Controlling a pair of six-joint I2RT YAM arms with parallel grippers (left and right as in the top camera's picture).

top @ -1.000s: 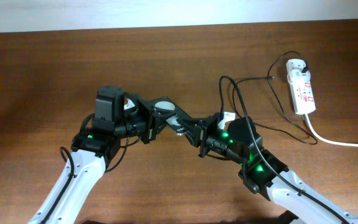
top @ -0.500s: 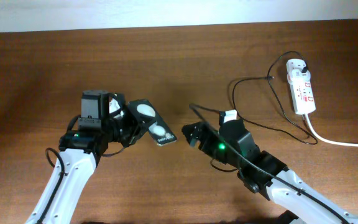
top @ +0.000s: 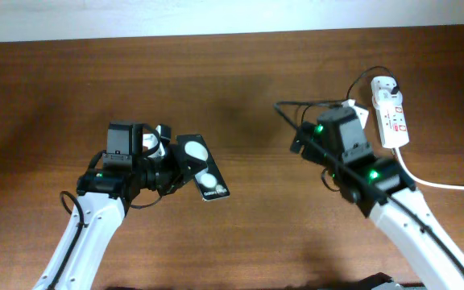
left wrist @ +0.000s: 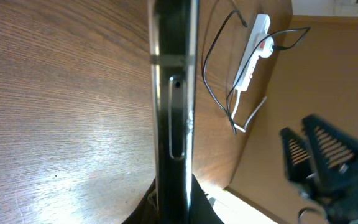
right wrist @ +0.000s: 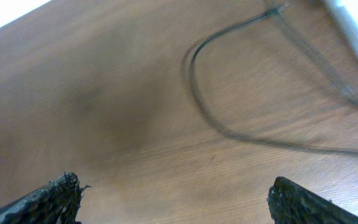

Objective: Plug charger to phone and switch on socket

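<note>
The phone (top: 203, 170), black with two white glares, hangs tilted over the table with my left gripper (top: 176, 171) shut on the middle of its long side. The left wrist view shows the phone (left wrist: 173, 93) edge-on, rising from between the shut jaws of that gripper (left wrist: 173, 208). My right gripper (top: 299, 138) is open and empty, well to the phone's right. The charger (top: 321, 104), a thin black cable, loops on the table from beside that gripper to the socket (top: 390, 111). In the right wrist view the charger (right wrist: 229, 134) lies ahead of the wide-open gripper (right wrist: 182, 202). It does not touch the phone.
The socket's thick white cord (top: 441, 184) runs off the table's right edge. The far table edge meets a white wall at the top. The left wrist view also shows the socket (left wrist: 253, 53) and the right arm's fingers (left wrist: 328, 155).
The two grippers were close together at the phone; the right one has opened and pulled back right toward the socket. The left arm has drawn the phone leftward.
</note>
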